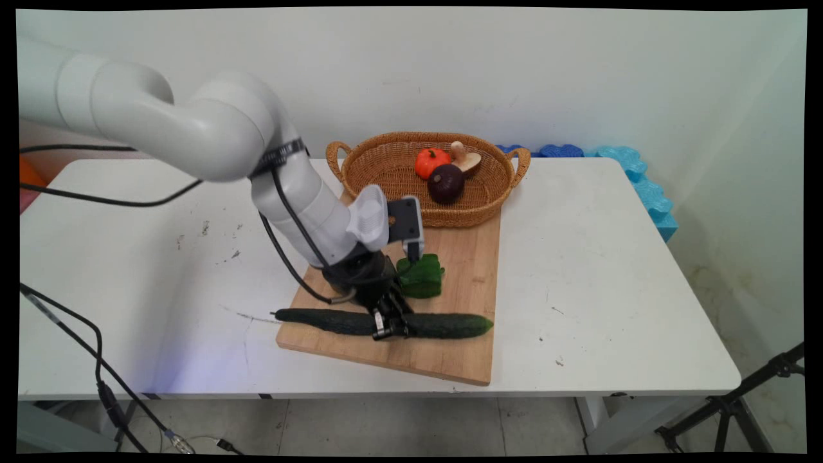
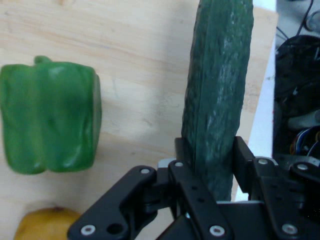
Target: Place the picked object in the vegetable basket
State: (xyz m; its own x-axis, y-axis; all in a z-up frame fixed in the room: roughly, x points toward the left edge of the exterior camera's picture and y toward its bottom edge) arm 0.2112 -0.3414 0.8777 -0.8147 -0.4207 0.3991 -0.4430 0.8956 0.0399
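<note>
Claw point(image 1: 390, 325) pinching cucumber point(image 1: 443, 325) mid-length, on cutting board point(image 1: 464, 257); green pepper point(image 2: 49, 117) just beside.

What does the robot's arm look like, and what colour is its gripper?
The smooth white arm is made of fat rounded tube sections. Thin black cables hang along it, held by a black strap. Its black metal gripper has jointed links with small silver screws.

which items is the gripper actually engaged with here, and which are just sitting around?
Engaged:
gripper, fingers either side of the cucumber
cutting board under it

Sitting around:
green pepper beside the gripper
yellow item, only partly visible in the hand view
basket holding tomato, mushroom, dark round fruit
</note>
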